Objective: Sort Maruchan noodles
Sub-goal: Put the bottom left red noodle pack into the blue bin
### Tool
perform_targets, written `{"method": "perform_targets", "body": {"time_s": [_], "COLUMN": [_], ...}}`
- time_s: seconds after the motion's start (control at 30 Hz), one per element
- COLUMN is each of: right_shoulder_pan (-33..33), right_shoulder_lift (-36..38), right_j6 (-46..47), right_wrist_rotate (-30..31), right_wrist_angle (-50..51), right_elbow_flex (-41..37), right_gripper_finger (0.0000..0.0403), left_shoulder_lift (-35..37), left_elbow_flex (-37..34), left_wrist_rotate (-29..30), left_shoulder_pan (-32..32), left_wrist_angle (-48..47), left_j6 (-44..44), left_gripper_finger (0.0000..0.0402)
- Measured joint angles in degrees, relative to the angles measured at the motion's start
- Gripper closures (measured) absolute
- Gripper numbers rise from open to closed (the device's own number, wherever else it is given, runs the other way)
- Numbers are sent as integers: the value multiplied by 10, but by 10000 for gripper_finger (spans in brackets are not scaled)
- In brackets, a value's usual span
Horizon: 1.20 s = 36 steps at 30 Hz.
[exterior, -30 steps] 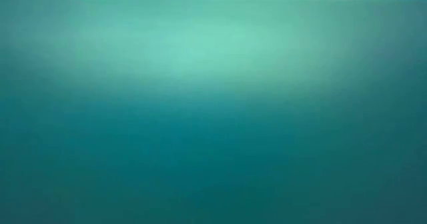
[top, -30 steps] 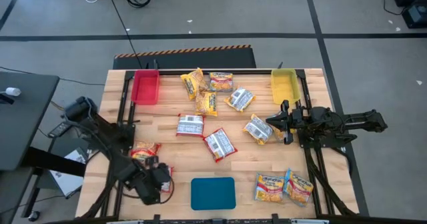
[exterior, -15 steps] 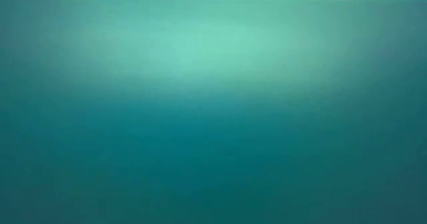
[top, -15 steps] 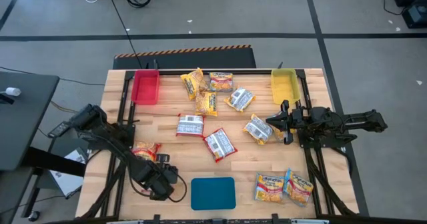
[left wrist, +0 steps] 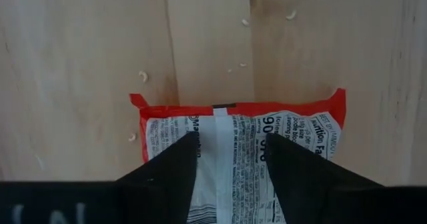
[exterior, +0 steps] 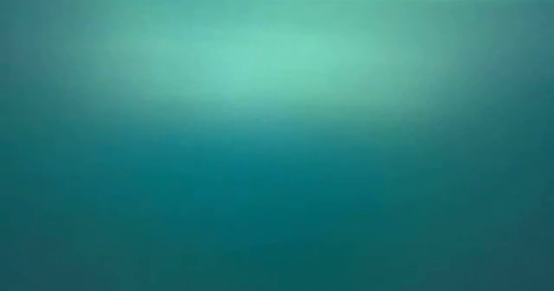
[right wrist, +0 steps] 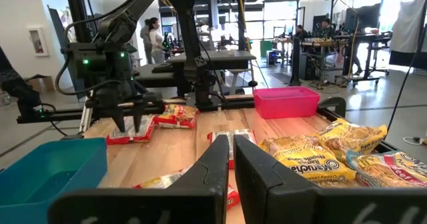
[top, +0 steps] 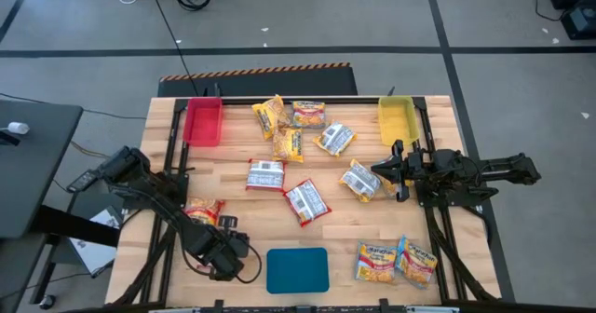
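My left gripper point(top: 222, 250) point(left wrist: 230, 141) is open and points down over a red-trimmed noodle packet point(left wrist: 300, 127) that lies silvery back up at the table's near left. Its fingers stand either side of the back seam point(left wrist: 223, 127). The left wrist view shows this packet point(right wrist: 143, 136) lying flat under the gripper. My right gripper point(top: 391, 170) point(right wrist: 231, 159) is shut and empty, held level beside a silvery packet point(top: 361, 179). Other packets point(top: 203, 209) lie at the far middle point(top: 289, 143), the centre point(top: 305, 201), the near right point(top: 377, 260) and beside my left arm. My left gripper's open fingertips point(left wrist: 190, 144) come from above onto the packet's printed back, near its red end edge point(left wrist: 233, 107). The packet lies flat on the table. Whether the tips touch the wrapper, I cannot tell.
A red bin point(top: 203, 122) stands at the far left and a yellow bin point(top: 398, 119) at the far right. A deep teal bin stands at the near middle and fills the low view point(exterior: 277, 152). People stand in the room beyond the table.
My left gripper has moved a little toward the table's right edge and now stands over the red-trimmed packet, covering it in the high view. It has kept still over the last half second.
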<state>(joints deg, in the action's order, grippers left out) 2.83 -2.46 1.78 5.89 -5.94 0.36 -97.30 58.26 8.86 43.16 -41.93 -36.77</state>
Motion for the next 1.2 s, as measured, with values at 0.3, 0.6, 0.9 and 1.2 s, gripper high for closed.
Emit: {"method": "perform_targets", "body": {"time_s": [0.3, 0.6, 0.9, 1.2], "right_shoulder_pan": [0, 0, 0, 0], "right_shoulder_lift": [0, 0, 0, 0], "right_j6": [0, 0, 0, 79], "right_wrist_rotate": [0, 0, 0, 0], "right_wrist_angle": [0, 0, 0, -98], "right_elbow_flex": [0, 0, 0, 0], "right_gripper_finger": [373, 373, 373, 373], "left_shoulder_lift": [-2, 47, 122, 253], "left_elbow_flex": [-1, 45, 111, 16], "left_wrist_rotate": [-1, 1, 57, 154], "left_shoulder_pan": [-3, -2, -6, 1], "left_wrist_angle": [3, -60, -132, 63], "left_j6": [28, 25, -1, 58], "left_gripper_finger": [384, 397, 400, 400]}}
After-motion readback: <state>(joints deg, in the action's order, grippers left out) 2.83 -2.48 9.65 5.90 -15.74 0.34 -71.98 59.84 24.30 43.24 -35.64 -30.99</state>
